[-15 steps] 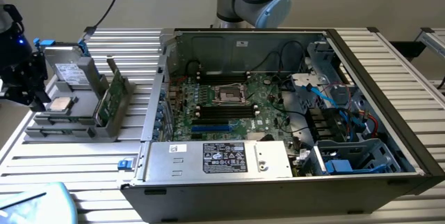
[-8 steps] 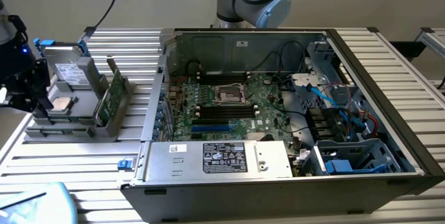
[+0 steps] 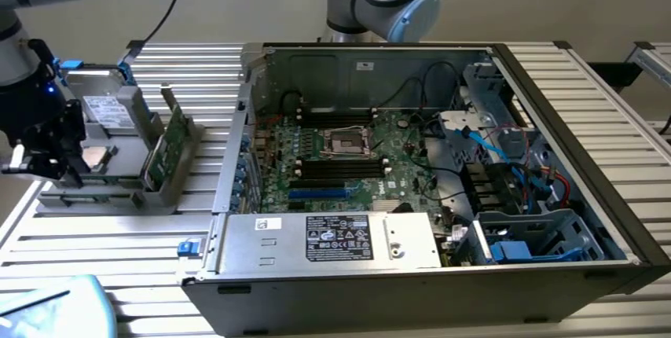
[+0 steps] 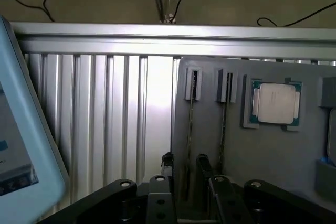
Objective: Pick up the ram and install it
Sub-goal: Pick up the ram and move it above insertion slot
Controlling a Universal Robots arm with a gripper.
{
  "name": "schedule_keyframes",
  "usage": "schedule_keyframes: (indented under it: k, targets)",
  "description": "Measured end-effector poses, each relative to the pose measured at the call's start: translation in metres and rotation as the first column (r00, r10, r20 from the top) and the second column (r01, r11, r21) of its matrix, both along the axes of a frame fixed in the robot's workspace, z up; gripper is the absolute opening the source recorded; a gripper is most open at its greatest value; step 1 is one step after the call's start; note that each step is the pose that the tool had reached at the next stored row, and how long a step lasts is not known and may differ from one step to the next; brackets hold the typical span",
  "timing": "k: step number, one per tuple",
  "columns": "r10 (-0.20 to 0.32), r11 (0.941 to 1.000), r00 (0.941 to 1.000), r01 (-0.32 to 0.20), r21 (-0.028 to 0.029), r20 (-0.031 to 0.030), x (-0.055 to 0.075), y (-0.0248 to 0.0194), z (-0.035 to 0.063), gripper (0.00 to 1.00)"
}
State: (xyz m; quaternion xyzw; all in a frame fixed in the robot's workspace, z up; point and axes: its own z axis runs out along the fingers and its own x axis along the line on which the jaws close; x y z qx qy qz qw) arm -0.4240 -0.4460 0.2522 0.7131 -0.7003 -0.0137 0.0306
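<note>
Low over the grey parts tray [image 4: 247, 156]: the gripper [image 4: 185, 163], at the tray's edge that borders the ribbed table top [image 4: 105, 119]. Its fingers [image 4: 167, 162] stand part-way apart, a moderate gap, closed on nothing. The ram [image 4: 189, 124] sits edge-on in the tray's outermost slot and runs between the two fingertips, with a gap showing on either side of it; no contact evident, so it is not yet lifted from the tray. A second thin stick [image 4: 224, 124] sits edge-on in the next slot inward on the tray, parallel to the ram and just beside it. Further in on the tray, past that stick, a processor chip [image 4: 276, 103] lies flat in a recess, pale metal cap on green. Exterior view: a taller green board [image 3: 173, 149] stands upright at the tray's side nearest the open computer case [image 3: 419, 275]. The case is just beside the tray, its motherboard [image 3: 357, 149] exposed, with long black slots [image 3: 341, 167] across it.
</note>
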Motion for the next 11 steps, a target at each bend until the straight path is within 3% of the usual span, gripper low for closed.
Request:
schedule_keyframes:
  k: [11]
  targets:
    - [0.001,1.0000,1.0000,-0.001,0.0005,0.0001,0.002,-0.0016,-0.0200,0.31]
